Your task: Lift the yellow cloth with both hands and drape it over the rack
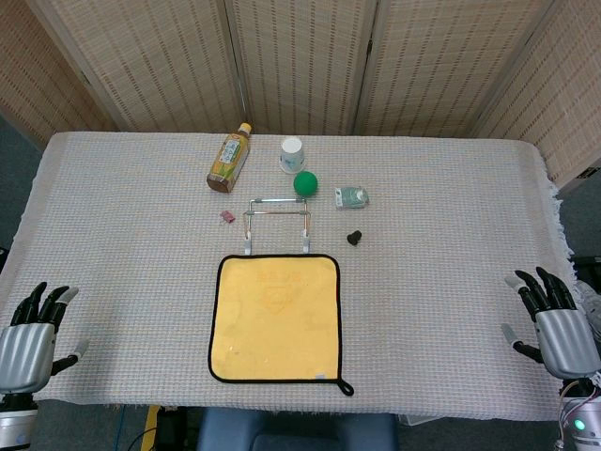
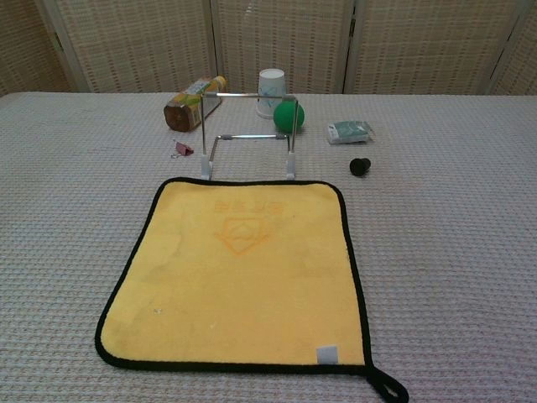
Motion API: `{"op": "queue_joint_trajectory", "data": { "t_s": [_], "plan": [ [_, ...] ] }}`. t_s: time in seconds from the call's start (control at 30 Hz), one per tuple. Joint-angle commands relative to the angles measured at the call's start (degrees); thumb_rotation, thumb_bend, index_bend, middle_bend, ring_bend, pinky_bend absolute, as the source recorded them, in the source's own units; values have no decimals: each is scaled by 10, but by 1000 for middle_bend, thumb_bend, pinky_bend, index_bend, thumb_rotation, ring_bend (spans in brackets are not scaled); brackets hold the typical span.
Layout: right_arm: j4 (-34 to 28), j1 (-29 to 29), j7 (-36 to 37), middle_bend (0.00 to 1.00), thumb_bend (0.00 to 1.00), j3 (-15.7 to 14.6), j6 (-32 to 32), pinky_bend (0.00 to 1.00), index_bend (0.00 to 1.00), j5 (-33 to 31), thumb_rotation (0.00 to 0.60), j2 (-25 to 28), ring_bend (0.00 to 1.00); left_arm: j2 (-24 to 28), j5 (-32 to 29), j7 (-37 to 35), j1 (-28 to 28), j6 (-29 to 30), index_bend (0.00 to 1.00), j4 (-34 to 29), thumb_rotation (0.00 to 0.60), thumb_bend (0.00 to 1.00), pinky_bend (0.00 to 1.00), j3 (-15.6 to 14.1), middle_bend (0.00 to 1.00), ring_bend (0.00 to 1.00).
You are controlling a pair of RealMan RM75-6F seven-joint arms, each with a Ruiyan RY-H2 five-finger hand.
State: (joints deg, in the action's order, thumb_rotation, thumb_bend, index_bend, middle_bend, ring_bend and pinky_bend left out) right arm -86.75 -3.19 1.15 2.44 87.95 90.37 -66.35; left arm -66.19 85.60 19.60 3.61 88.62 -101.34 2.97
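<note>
Lying on its side at the back of the table point(image 1: 122, 282): a bottle point(image 1: 229, 158) with a yellow cap. Just right of it, a white paper cup point(image 1: 292, 154), standing mouth down. In front of the cup, a green ball point(image 1: 305, 183). Further right, a small greenish packet point(image 1: 352, 196), and near it, toward the front, a small black knob point(image 1: 355, 237). Left of these, a tiny pink clip point(image 1: 226, 216). Behind the table, woven folding screens point(image 1: 300, 56).

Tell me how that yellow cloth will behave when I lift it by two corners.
The yellow cloth lies flat and thin on the table, so it will probably sag and fold between the grips. It looks light. Its far edge sits close to the rack, so it may brush the rack's feet as it rises.
</note>
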Motion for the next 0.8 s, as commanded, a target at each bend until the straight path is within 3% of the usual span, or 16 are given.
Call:
{"op": "queue_joint_trajectory", "data": {
  "t_s": [0.03,0.47,0.8],
  "plan": [
    [3,0,2,118,300,0,2,73,149,0,600,-1,53,0,0,2,1,-1,188,-1,600,250,186,0,189,54],
    [-2,0,15,119,300,-1,6,74,149,7,600,1,59,8,15,-10,4,-9,203,8,600,249,186,-8,189,54],
    [-16,-13,12,119,300,1,-3,74,149,16,600,9,64,32,96,-47,48,-57,224,34,600,250,201,-29,199,109]
  ]
}}
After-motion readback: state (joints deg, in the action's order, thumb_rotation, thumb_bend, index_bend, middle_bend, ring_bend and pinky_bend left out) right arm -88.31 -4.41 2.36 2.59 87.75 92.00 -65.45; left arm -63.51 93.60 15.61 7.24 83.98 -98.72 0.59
